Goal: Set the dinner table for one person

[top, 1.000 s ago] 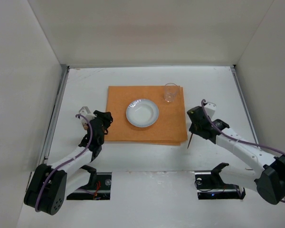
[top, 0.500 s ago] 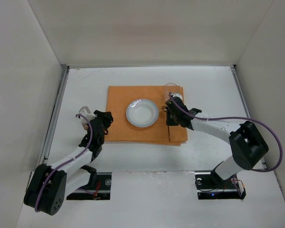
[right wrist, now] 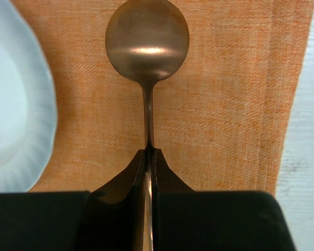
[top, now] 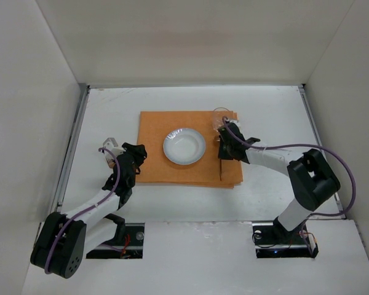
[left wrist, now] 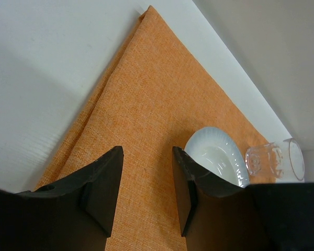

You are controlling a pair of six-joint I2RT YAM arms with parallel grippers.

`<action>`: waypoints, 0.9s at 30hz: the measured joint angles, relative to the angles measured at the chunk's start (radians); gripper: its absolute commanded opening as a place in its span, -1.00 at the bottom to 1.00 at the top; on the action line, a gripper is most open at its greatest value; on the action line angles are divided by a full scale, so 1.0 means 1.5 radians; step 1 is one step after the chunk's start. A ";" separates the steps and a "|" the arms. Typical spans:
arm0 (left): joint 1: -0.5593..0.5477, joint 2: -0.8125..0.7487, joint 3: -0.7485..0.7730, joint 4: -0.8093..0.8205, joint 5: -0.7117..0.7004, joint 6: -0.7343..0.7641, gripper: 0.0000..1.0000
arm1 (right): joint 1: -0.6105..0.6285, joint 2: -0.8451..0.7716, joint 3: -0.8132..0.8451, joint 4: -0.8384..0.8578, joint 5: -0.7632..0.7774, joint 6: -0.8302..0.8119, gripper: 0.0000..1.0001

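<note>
Orange placemat [top: 154, 126] holds white plate [top: 184, 146] and glass [left wrist: 275, 159]; spoon [right wrist: 147, 39] beside plate.

Robot lab test cell for sure: plain white panel walls [top: 24, 92] boxing in a flat matte white tabletop [top: 277, 117], metal strips [top: 71, 153] along its edges.

a: surface?
b: white matte dinner table [top: 283, 110], metal strips [top: 72, 147] along 9 and 3 edges.
a: directly on it?
b: one orange placemat [top: 152, 130], flat, near centre, slightly toward 12. doubled edge at 6.
</note>
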 measured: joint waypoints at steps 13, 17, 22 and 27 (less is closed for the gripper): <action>0.000 0.000 0.000 0.000 0.000 -0.001 -0.20 | -0.009 0.029 0.000 0.014 0.017 0.010 -0.15; -0.002 0.000 0.000 0.000 -0.001 -0.001 -0.20 | -0.009 0.002 -0.005 0.013 0.025 0.010 0.14; -0.006 0.000 0.000 0.000 -0.003 0.001 -0.21 | -0.007 -0.111 -0.024 0.020 0.045 0.010 0.08; -0.032 0.001 0.006 -0.013 -0.030 0.030 -0.43 | -0.001 -0.227 -0.077 0.094 0.083 0.018 -0.62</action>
